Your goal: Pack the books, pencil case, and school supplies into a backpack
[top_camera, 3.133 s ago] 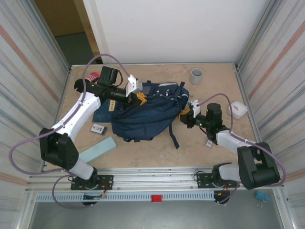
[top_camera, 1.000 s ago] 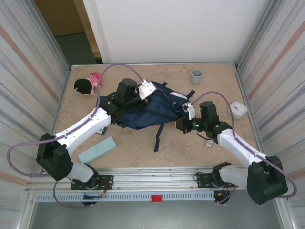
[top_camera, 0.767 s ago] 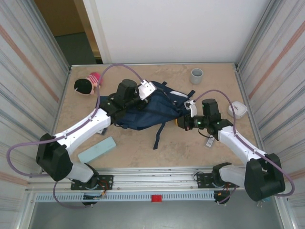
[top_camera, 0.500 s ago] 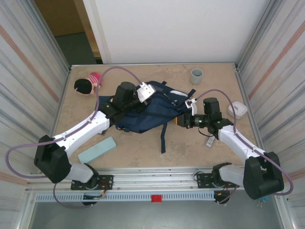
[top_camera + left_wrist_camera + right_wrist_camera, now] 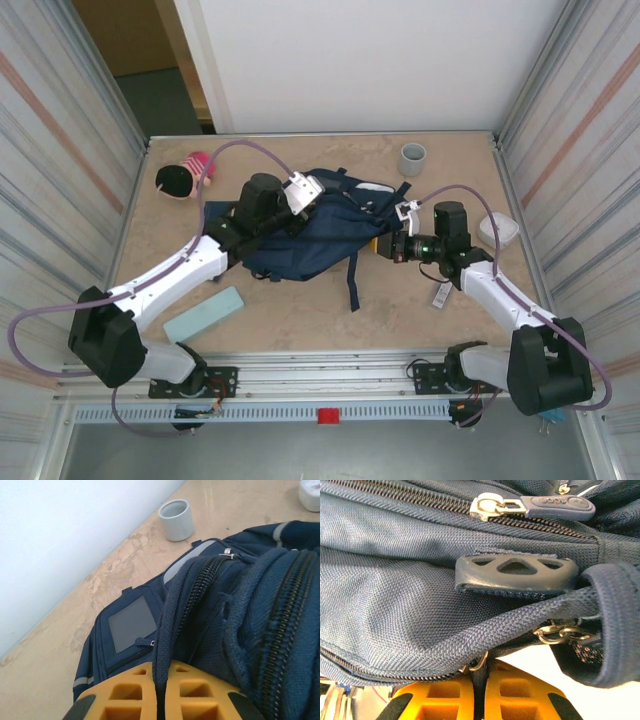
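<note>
The big navy-blue cloth backpack (image 5: 320, 232) with pale stripes is in the middle of the sandy bench (image 5: 300, 320), a bit to the far side. One dark strap (image 5: 352, 282) trails from it toward the near edge.

The left jaws are on the far left part of the bag. They are shut tight. In the left wrist view, the two yellow pads (image 5: 127, 692) pinch a thick dark strip of the bag's cloth between them. A long zip (image 5: 200, 587) runs up the bag just past them.

The right jaws are on the right end of the bag. They are shut tight too. In the right wrist view, their yellow pads (image 5: 437, 700) squeeze a bit of the bag's edge beside a small metal ring (image 5: 479, 662). A blue woven band (image 5: 520, 622) crosses just above them. Higher up are a dark rubber patch (image 5: 516, 573) and a silver zip pull (image 5: 495, 505).

The long pale mint-green pencil case (image 5: 203, 313) lies flat near the left near corner, apart from the bag. A small flat white piece with dark print (image 5: 441, 293) lies on the right, beside the right arm.

A round grey cup (image 5: 412, 157) stands at the far right. A small rounded white box (image 5: 498, 230) sits by the right wall. A pink and black soft toy (image 5: 183, 177) lies at the far left.
</note>
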